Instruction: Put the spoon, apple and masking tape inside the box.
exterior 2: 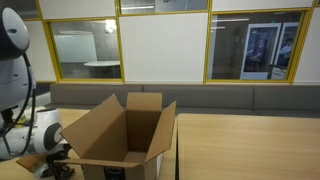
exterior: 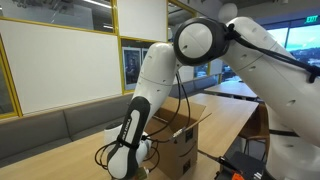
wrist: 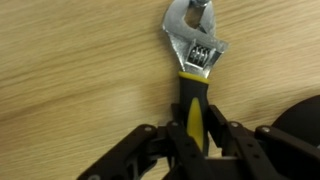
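An adjustable wrench with a silver head and a black and yellow handle lies on the wooden table. In the wrist view my gripper is shut on its handle, with a finger pressed against each side. The brown cardboard box stands open with its flaps up, just beside the gripper in an exterior view. It also shows behind the arm as the box. The spoon, the apple and the masking tape are out of view.
A dark curved shape sits at the right edge of the wrist view; I cannot tell what it is. A second table stands to the right of the box. A grey bench runs along the windowed wall behind.
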### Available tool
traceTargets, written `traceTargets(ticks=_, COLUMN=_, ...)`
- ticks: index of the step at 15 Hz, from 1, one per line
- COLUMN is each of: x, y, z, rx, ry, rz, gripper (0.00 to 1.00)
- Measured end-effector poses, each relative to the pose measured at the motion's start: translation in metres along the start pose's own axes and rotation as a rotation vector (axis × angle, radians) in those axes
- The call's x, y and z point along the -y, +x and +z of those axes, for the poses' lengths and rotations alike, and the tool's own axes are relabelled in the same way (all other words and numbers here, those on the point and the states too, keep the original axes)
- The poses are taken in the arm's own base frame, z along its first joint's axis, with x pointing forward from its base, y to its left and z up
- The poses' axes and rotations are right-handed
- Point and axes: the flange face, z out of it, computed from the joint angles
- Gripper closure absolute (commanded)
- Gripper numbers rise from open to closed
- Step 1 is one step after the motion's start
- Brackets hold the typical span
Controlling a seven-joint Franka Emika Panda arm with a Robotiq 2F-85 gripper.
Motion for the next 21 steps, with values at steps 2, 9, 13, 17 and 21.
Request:
traceTargets(ticks=2, x=-0.001, y=0.0, z=0.0, rx=0.0, ry=-0.001, rz=0.001, gripper=0.84)
traceTargets(ticks=9, x=-0.03, y=0.006, z=-0.019, rx=-0.008, ry=-0.014, rz=0.005, gripper=0.84)
traceTargets(ticks=13, x=-0.051, y=0.017, z=-0.081, rx=-0.067, ry=0.001, rz=-0.025, gripper=0.84)
traceTargets(ticks=17, x=-0.058, y=0.018, z=-0.163, rx=-0.15, ry=-0.01, rz=-0.079, gripper=0.84)
traceTargets(ticks=21, x=-0.061, y=0.007, z=-0.247, rx=-0.238, ry=-0.047, rz=-0.112, gripper=0.84)
